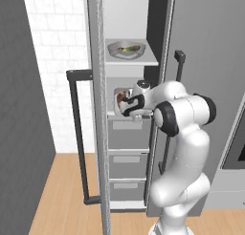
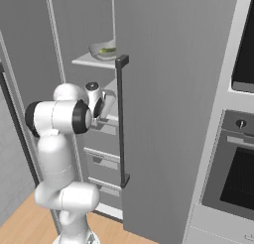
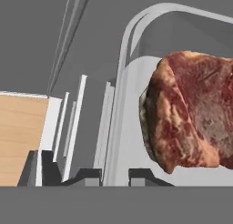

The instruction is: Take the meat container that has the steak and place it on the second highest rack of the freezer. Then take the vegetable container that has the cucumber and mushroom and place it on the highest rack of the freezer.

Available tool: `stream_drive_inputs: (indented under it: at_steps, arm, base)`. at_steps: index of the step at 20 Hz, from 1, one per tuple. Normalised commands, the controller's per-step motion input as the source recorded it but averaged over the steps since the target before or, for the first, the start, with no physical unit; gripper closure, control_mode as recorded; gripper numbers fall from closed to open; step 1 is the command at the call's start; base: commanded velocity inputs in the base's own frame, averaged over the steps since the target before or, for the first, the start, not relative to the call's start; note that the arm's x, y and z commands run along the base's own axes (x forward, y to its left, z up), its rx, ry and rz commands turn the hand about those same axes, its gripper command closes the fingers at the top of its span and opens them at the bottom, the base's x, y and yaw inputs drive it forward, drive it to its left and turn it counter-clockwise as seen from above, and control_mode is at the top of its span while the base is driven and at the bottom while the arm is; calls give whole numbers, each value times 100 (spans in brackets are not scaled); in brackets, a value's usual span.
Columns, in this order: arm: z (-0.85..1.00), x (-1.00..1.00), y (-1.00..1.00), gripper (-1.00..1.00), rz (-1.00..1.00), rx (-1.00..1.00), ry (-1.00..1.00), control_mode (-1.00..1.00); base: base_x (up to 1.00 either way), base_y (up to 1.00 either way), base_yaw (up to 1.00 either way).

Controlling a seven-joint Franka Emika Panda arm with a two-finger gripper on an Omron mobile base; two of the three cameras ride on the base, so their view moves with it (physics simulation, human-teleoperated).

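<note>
Gripping rim of clear rectangular plastic meat container [image 3: 136, 68] w/ two-finger dark gripper [image 3: 113, 175]; jaws nearly closed, thin container wall pinched between tips in hand view. Raw red-brown marbled steak [image 3: 191, 114] lying inside container, filling right side of hand view, just beside gripped rim. Light wooden floor [image 3: 20, 136] visible far below at left of same view, pale drawer edges between.

Left base view: white arm w/ dark joints bent toward open grey freezer compartment [image 1: 103, 133], gripper [image 1: 130, 106] at second shelf level, meat container [image 1: 120, 98] at its tip, resting on or just above that white shelf, can't tell which. Reddish steak [image 1: 122, 94] glimpsed inside. One shelf up: round clear vegetable container [image 1: 126, 49] w/ green and tan contents, sitting on white top rack [image 1: 131, 60], well apart from gripper. Three grey drawers [image 1: 128, 133] stacked under second shelf. Freezer door swung open at left, long dark vertical handle [image 1: 79, 133] on it.

Right base view: hand [image 2: 100, 109] reaching into compartment behind edge of neighbouring tall grey door w/ dark bar handle [image 2: 122, 119]; vegetable container [image 2: 104, 50] on shelf above hand. Built-in oven [image 2: 233, 173] at far right.
</note>
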Motion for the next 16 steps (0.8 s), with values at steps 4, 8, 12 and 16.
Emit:
stream_drive_inputs:
  at_steps: [4,8,12,16]
  arm:
    - [-10,78,0,100,0,0,3,-100]
    - [-15,82,0,100,0,0,4,-100]
    - [-19,83,0,100,-2,0,4,-100]
    - [-15,82,3,100,-4,0,0,-100]
  base:
    - [0,0,0]
    - [0,0,0]
    - [0,0,0]
    - [0,0,0]
